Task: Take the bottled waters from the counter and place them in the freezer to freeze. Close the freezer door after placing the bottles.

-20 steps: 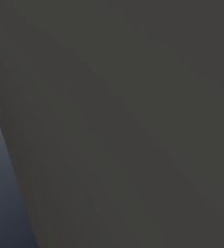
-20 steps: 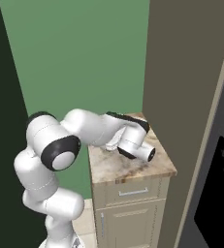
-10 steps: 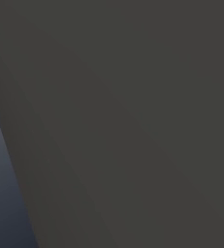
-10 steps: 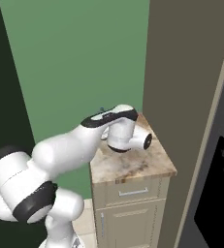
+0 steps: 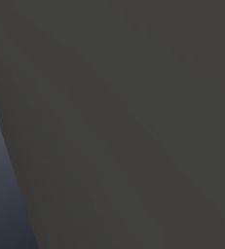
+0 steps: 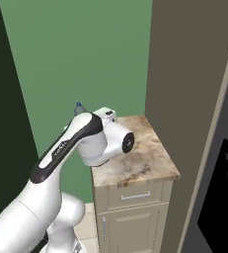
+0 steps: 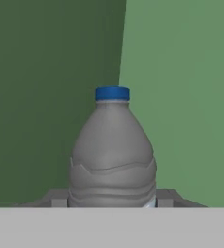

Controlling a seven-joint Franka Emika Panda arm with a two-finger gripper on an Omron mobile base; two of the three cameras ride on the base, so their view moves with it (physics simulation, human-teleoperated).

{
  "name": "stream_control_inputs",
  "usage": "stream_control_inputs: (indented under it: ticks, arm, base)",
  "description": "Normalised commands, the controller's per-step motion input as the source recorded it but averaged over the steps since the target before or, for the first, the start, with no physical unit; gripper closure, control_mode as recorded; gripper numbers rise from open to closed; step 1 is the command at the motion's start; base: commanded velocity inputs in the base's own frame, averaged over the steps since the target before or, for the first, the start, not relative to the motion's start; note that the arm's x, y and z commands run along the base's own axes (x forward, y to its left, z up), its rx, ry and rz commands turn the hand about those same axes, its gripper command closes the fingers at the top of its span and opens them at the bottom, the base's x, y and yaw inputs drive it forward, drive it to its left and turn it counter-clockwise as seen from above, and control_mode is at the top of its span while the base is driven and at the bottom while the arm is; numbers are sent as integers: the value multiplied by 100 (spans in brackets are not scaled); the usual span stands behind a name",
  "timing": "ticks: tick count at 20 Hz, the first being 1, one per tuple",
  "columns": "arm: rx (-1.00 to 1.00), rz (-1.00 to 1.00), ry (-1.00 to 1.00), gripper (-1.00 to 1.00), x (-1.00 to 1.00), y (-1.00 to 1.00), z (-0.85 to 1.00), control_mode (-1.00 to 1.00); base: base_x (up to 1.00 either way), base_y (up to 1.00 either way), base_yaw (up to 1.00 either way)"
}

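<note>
The arm (image 6: 71,148) reaches over the left edge of the counter (image 6: 145,158), its hand lifted above the stone top. In the hand view a grey bottle (image 7: 112,155) with a blue cap (image 7: 112,93) stands upright between the two fingertips (image 7: 164,198), which press against its lower sides: the gripper (image 7: 112,199) is clenched on the bottle. From the right base view, just the bottle's top (image 6: 79,107) pokes up behind the arm, at the counter's left side, against the green wall (image 6: 76,59). Whether the bottle's base touches the counter cannot be told. The freezer door (image 6: 224,197), with its black panel, is right of the counter.
</note>
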Motion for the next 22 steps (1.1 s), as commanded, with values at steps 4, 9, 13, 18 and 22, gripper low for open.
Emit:
stream_control_inputs:
  ticks: [4, 9, 13, 18, 22]
  arm:
    - [1, -7, 0, 100, -94, 10, 56, -100]
    - [0, -5, 4, 100, -55, 2, 43, -100]
    - [5, -7, 14, 100, -11, -11, -3, -100]
    - [4, 0, 0, 100, -41, -1, -2, -100]
    - [0, 0, -4, 100, -35, -1, 0, -100]
  base:
    - [0, 0, 0]
    - [0, 0, 0]
    - [0, 0, 0]
    - [0, 0, 0]
    - [0, 0, 0]
